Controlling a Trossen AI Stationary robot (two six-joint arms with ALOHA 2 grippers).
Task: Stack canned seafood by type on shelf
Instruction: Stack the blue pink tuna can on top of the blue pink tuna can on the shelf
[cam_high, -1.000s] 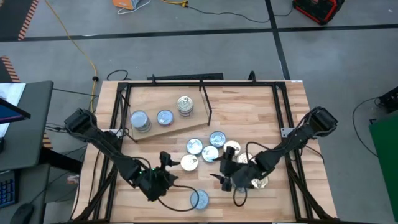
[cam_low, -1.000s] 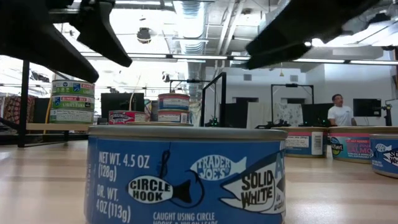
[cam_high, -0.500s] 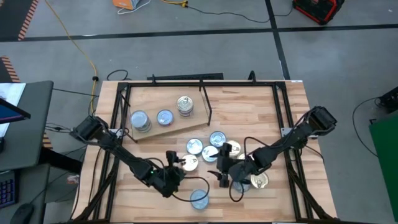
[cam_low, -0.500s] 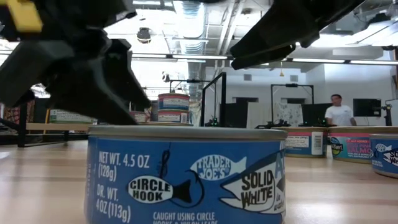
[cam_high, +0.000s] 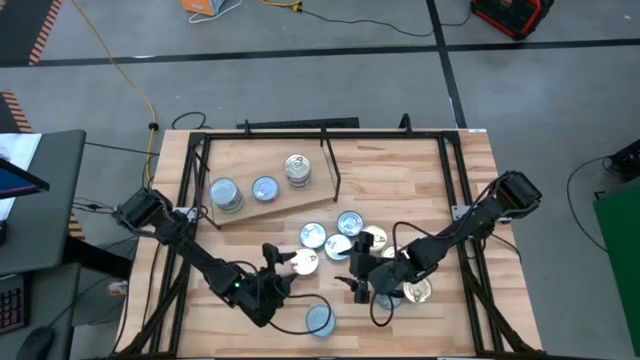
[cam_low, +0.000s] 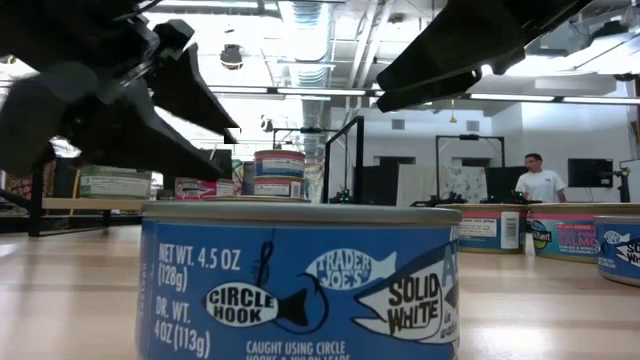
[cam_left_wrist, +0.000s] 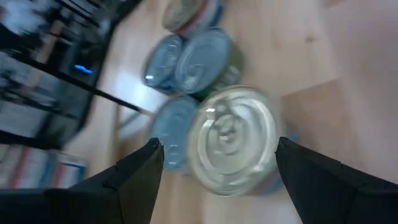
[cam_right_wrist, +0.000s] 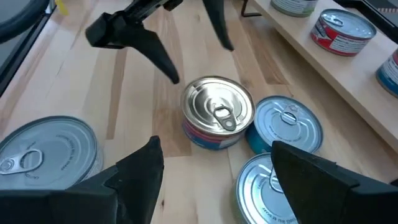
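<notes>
Seen from above, a wooden counter (cam_high: 420, 170) fills the middle of the frame. In its upper left, the shelf (cam_high: 250, 208), a light board set at a slant, already carries three places of canned seafood: a silver-lidded stack (cam_high: 226, 194) at the left, a blue tin (cam_high: 265, 188) beside it, and a cream-lidded stack (cam_high: 297, 170) at the right.

Below, at lower centre, the left tool (cam_high: 272, 262) is held wide open just beside a cream-lidded tin (cam_high: 304, 262), nothing gripped. A single blue tin (cam_high: 320, 320) lies apart near the bottom edge.

To the right, a cluster of loose tins (cam_high: 340, 238) is left unsorted on the counter. The right tool (cam_high: 352, 272) is also spread open and empty at the cluster's lower edge, with another tin (cam_high: 417, 291) to its right.

The task is judged roughly one third done; more than half the tins remain to be shelved.
</notes>
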